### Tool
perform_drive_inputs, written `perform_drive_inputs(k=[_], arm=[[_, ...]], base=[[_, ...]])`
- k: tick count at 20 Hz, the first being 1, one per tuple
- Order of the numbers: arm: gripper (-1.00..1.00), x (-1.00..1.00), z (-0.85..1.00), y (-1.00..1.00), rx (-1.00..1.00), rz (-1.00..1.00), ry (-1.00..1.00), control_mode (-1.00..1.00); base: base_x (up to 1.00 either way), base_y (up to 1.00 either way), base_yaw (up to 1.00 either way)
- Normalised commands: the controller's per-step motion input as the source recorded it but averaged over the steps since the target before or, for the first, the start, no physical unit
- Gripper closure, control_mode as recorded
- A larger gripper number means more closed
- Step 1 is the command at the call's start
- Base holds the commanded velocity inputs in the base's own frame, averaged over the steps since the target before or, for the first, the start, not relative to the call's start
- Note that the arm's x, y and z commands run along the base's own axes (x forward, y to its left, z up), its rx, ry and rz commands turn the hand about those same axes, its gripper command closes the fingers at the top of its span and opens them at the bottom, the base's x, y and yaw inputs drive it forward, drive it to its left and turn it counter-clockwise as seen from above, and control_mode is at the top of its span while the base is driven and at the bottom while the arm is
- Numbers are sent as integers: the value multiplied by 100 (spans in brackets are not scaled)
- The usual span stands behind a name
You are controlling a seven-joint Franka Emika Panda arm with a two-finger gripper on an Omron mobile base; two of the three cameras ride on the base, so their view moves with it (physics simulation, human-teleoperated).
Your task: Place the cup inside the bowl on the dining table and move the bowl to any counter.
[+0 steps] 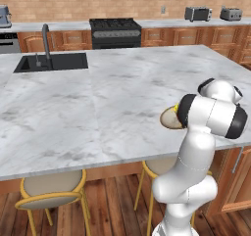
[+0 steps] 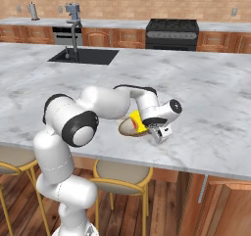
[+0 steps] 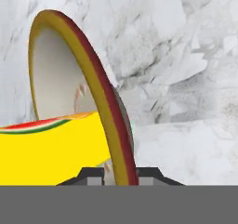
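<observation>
Cup (image 2: 137, 121) is inside the bowl (image 2: 126, 128), yellow body with the red mark showing at the bowl's near side. Bowl is tipped up on its side over the dining table (image 1: 98, 107), close to its near edge, above the stools (image 1: 51, 193).

Fingers (image 3: 122, 174) stand narrow, one on each side of the bowl's rim; from the hand view the rim runs straight down between the two tips. You appear to have the bowl pinched by its rim, with the cup lying just to one side of the grip. I cannot tell for certain that both pads are pressing.

Judged step: cup-in-bowl looks done; the carry to a counter is what's in hand.

How to do it well:
- Confirm the pinch before lifting. A rim grip on a wide, shallow bowl gives little purchase, so it may pivot around the fingers.
- Lift slowly and only far enough to clear the marble. Keep the bowl as level as the wrist allows; the cup is loose and could slide or tip out over the low rim.
- Head for the wall counter (image 1: 166, 23) beyond the table, keeping well apart from the stove (image 1: 115, 32) and toasters (image 1: 198, 13).
- Drive the base gently; a jolt is the likeliest way to lose the cup.
- Set down flat, then release.
</observation>
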Motion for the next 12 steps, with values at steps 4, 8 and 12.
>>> perform_drive_inputs(k=[4, 8, 12], arm=[[100, 0, 5, 0, 4, 0, -2, -100], [100, 2, 4, 0, 8, 0, -3, -100], [100, 4, 3, 0, 9, 0, -1, -100]], base=[[0, 0, 0], [0, 0, 0], [0, 0, 0]])
